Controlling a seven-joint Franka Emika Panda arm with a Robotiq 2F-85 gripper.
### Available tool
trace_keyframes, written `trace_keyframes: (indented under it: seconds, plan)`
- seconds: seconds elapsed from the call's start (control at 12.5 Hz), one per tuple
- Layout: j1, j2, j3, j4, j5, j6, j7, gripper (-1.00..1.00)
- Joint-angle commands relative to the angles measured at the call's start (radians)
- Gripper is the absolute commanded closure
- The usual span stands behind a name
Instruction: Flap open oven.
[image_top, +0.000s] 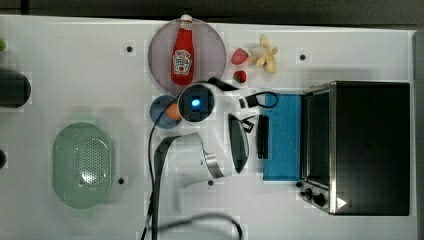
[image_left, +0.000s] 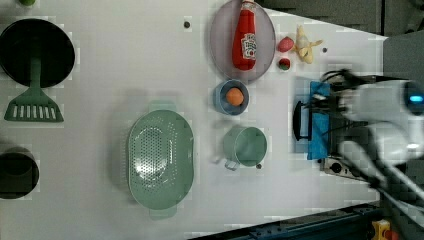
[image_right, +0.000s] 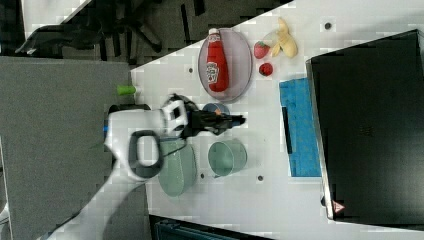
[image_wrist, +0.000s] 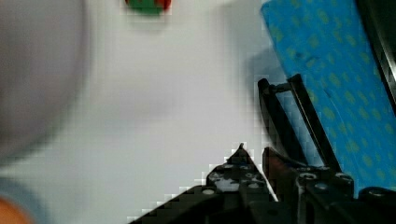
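The oven (image_top: 367, 147) stands at the top view's right end of the white desk (image_top: 75, 70), black top up, its two knobs (image_top: 314, 196) at the near corner of the silver front. Its blue-tinted glass door (image_top: 282, 137) lies folded down flat on the desk, reaching toward the top view's left, with the dark bar handle (image_top: 263, 136) along its free edge.

The arm's hand (image_top: 246, 122) is just left of that handle in the top view, above the desk and clear of the door. In the wrist view its fingers (image_wrist: 280, 126) stand a narrow gap apart with nothing between them, beside the blue door.

Farther left in the top view a ketchup bottle (image_top: 183, 49) lies on a grey plate (image_top: 160, 50), with a small blue bowl (image_top: 161, 111) holding an orange ball (image_top: 173, 111) just below it. Two strawberries (image_top: 239, 56) and a peeled banana (image_top: 264, 54) sit at the far edge. A green colander (image_top: 82, 165) rests near the top view's left, and in the left view a green mug (image_left: 245, 146) stands beside it.
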Motion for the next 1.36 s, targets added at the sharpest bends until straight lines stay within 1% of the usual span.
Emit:
trace_keyframes:
  seconds: [0.08,0.24,0.32,0.48,0.72,1.04,1.36]
  plan:
    - [-0.005,-0.178,-0.010,0.072,0.145,-0.157,0.059,0.65]
    - [-0.005,-0.262,-0.026,0.122,0.277,-0.341,0.066,0.65]
    - [-0.006,-0.294,-0.033,0.156,0.302,-0.423,0.067,0.65]
    - [-0.006,-0.352,-0.038,0.229,0.299,-0.519,0.067,0.65]
    - [-0.006,-0.413,-0.039,0.300,0.278,-0.592,0.068,0.65]
    - [-0.007,-0.442,-0.041,0.348,0.265,-0.752,0.216,0.65]
    - [-0.010,-0.443,-0.049,0.352,0.262,-0.782,0.219,0.65]
